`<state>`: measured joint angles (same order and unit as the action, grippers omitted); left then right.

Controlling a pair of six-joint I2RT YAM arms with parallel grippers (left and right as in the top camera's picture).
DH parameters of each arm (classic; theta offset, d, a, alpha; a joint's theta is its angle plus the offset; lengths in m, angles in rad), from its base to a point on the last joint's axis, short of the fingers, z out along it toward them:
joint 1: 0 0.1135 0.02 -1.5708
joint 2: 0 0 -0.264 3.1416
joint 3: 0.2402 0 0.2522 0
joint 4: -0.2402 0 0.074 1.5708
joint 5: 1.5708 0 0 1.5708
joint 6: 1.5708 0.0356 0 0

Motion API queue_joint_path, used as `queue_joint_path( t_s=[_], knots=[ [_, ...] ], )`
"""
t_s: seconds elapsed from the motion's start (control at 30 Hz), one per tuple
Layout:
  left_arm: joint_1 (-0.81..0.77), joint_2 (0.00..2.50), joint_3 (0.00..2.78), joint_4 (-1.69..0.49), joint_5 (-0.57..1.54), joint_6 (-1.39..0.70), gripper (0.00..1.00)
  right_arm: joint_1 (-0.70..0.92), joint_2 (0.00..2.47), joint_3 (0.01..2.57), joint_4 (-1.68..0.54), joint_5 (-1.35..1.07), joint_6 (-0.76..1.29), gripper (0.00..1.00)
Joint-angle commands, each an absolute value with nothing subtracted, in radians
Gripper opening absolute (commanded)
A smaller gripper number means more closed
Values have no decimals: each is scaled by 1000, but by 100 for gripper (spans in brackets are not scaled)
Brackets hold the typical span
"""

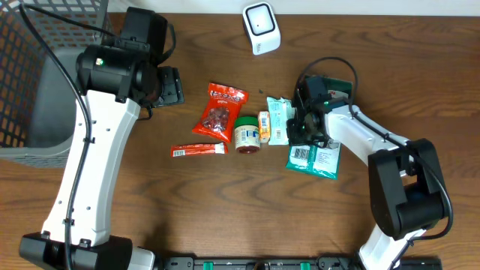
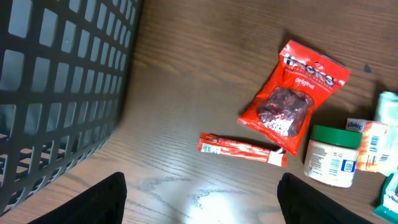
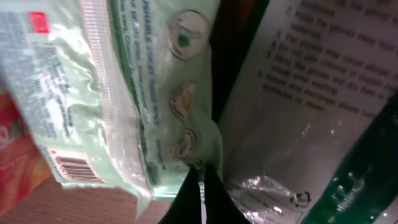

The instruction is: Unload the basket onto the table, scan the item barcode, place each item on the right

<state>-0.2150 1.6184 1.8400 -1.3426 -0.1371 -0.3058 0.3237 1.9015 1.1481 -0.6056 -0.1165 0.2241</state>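
My right gripper (image 3: pixel 202 182) is shut, its tips pinching the lower seam of a light green packet (image 3: pixel 134 93), whose barcode (image 3: pixel 71 167) shows at lower left. In the overhead view this gripper (image 1: pixel 297 129) sits at the packet's (image 1: pixel 278 120) right edge, over a dark green packet (image 1: pixel 315 157). The white scanner (image 1: pixel 261 28) stands at the back of the table. My left gripper (image 2: pixel 202 205) is open with nothing between its fingers, hovering over bare wood; overhead it (image 1: pixel 171 86) is left of the items.
A red snack bag (image 1: pixel 220 111), a green-lidded jar (image 1: pixel 247 135), a small orange pack (image 1: pixel 264 126) and a red stick pack (image 1: pixel 198 150) lie mid-table. A grey plastic basket (image 1: pixel 45 67) stands at the far left.
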Motion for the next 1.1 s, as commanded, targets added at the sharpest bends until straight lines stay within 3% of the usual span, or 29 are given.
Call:
queue_joint_path(
  t_s=[0.0,0.3,0.8,1.07],
  knots=[
    [-215,1616,1834,-1346,-139,-289,78,326,1909,1135,-592,-51,231,1],
    [-215,1616,1834,-1346,-139,-289,78,326,1843,1317,-714,-138,231,2],
    [-215,1616,1834,-1346,-139,-289,78,338,1932,1149,-527,-111,236,2],
    [-215,1616,1834,-1346,-139,-289,78,321,1910,1213,-545,-46,228,1]
  ],
)
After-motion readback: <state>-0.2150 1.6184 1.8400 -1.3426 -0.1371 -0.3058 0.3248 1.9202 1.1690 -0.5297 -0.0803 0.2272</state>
